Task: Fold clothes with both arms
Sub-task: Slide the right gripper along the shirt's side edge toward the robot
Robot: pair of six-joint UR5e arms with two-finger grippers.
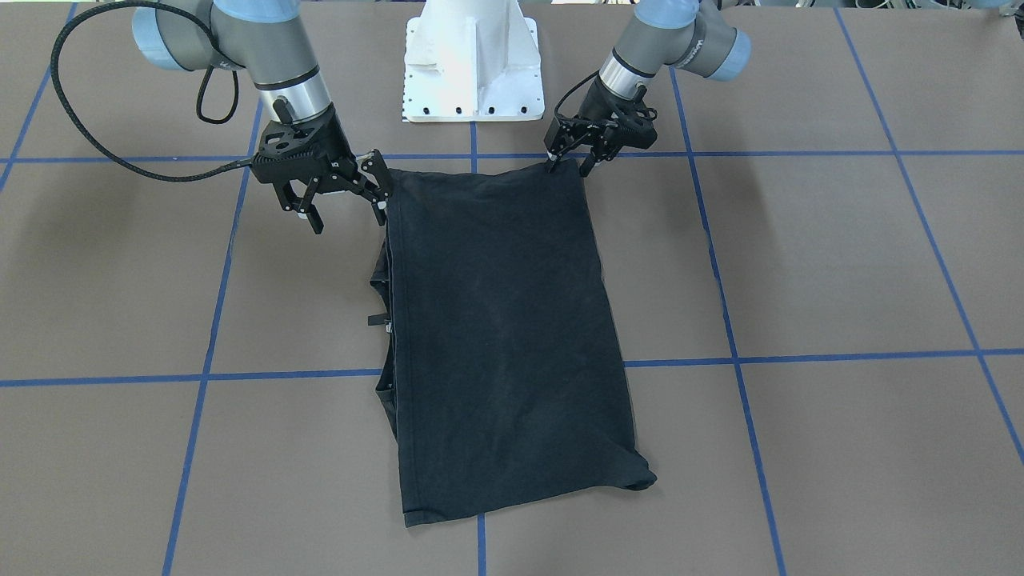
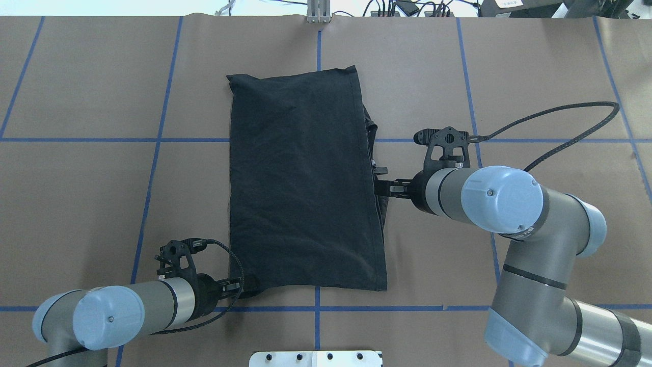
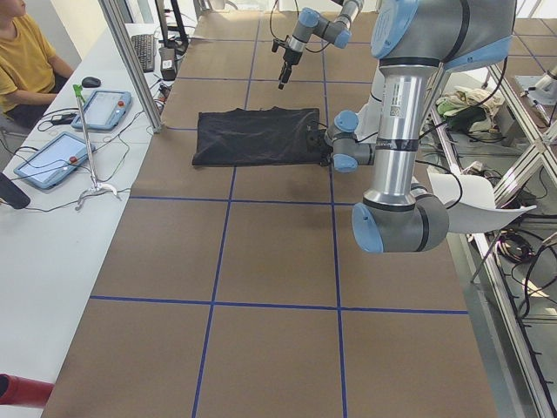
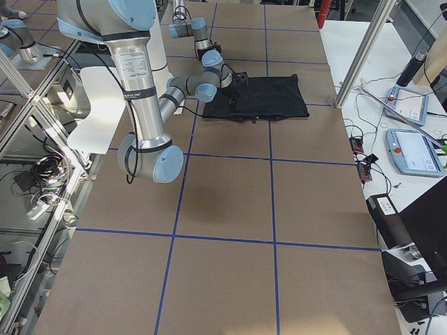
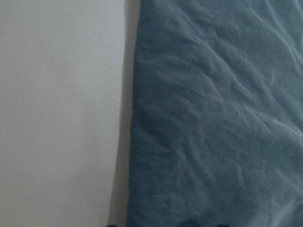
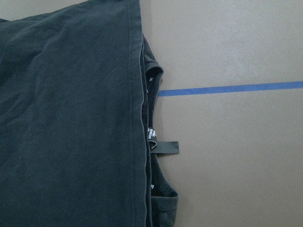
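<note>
T-shirt [image 1: 504, 336] lies flat on the table [image 1: 840, 264], stretching away from the left jaws toward the side far from the robot base [image 1: 472, 64]. The left gripper [image 1: 569, 170] is down at the shirt's near corner on its own side. Its jaws are partly open and straddle the corner edge, with no clamp on the cloth. In its wrist view the cloth edge runs straight ahead of the jaws with bare table alongside. The right gripper [image 1: 350, 222] hangs above the table by the opposite long edge, about midway along it. Its jaws are spread wide and hold nothing; one finger [image 1: 382, 210] is just beside the shirt edge, the other over bare table. The shirt is black, folded into a long rectangle with a plain face up and light wrinkles. A stitched hem runs along the edge on the right jaws' side. Lower layers peek out from under that edge, with a small black tag [image 6: 166, 148] and bits of white print. The far corner on the left jaws' side is rounded and slightly bulged. The long axis runs roughly straight out from the jaws, near to far. I cannot tell which end is the collar.
</note>
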